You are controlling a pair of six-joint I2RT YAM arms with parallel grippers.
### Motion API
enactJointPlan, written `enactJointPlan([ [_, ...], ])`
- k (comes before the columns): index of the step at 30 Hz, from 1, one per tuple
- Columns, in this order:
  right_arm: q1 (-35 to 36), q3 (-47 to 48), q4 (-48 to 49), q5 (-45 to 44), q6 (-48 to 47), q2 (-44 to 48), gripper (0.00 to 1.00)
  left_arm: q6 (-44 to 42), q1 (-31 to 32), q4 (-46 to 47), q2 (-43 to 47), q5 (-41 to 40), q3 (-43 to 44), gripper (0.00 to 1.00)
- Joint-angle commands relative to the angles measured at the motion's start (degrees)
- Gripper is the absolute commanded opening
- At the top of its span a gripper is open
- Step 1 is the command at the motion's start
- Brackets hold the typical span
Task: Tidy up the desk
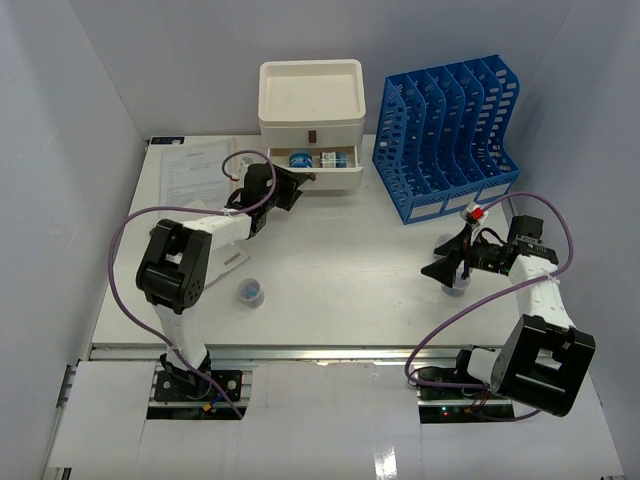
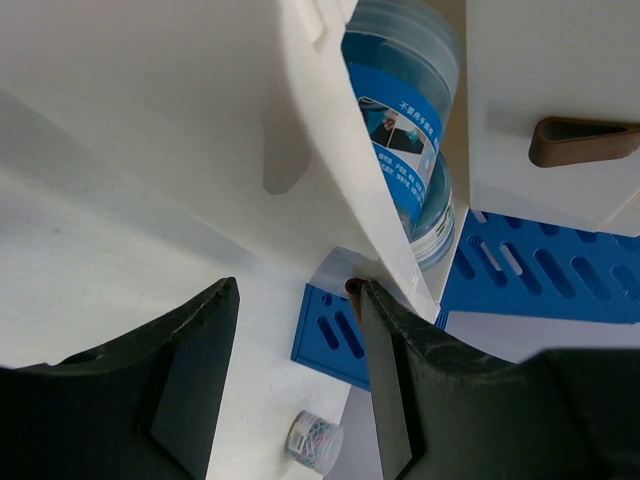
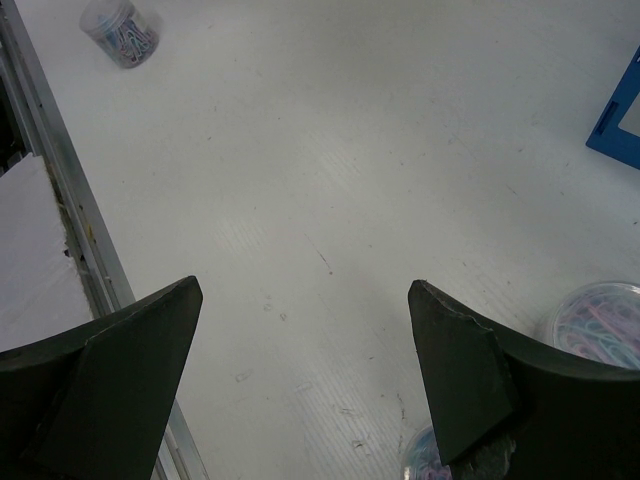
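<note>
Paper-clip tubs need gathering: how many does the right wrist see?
3. One tub at top left near the rail, one at the right edge, one cut off at the bottom. More may be hidden.

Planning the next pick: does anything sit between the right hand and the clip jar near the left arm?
Nothing visible: only bare desk lies between the right hand and the clip jar.

Wide white desk [image 1: 340,270]; metal rail fronting it.

Bright, even light; perhaps slight blur.
</note>
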State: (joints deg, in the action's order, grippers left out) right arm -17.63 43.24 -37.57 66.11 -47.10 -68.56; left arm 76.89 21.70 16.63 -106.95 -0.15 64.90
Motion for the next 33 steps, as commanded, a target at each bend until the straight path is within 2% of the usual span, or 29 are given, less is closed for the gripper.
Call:
enactJointPlan([
  [1, -0.2, 0.7, -0.1, 0.3, -1.2, -0.5, 0.90, 0.1, -2.4, 1.6, -2.9, -1.6, 8.1, 0.63],
  [20, -0.2, 0.8, -0.1, -0.1, -1.2, -0.9, 0.90, 2.7, -2.9, -1.6, -16.5, -2.4, 26.2, 0.60],
  [22, -0.2, 0.8, -0.1, -0.1, -1.2, -1.1, 0.90, 3.1, -3.1, -1.4, -18.3, -2.7, 27.7, 0.57],
  [24, -0.2, 0.8, -0.1, -0.1, -1.2, -1.2, 0.90, 3.9, -3.2, -0.6, -19.9, -2.4, 29.5, 0.50],
  [27, -0.2, 0.8, -0.1, -0.4, -1.2, -1.2, 0.90, 4.8, -3.3, 1.2, -21.2, -1.7, 30.0, 0.42],
  [31, -0.2, 0.8, -0.1, -0.3, -1.3, -1.2, 0.90, 3.7, -3.4, 6.3, -20.1, -1.4, 27.7, 0.41],
  [33, -0.2, 0.8, -0.1, -0.2, -1.3, -1.3, 0.90, 3.2, -3.9, 9.4, -19.4, -0.6, 25.9, 0.44],
])
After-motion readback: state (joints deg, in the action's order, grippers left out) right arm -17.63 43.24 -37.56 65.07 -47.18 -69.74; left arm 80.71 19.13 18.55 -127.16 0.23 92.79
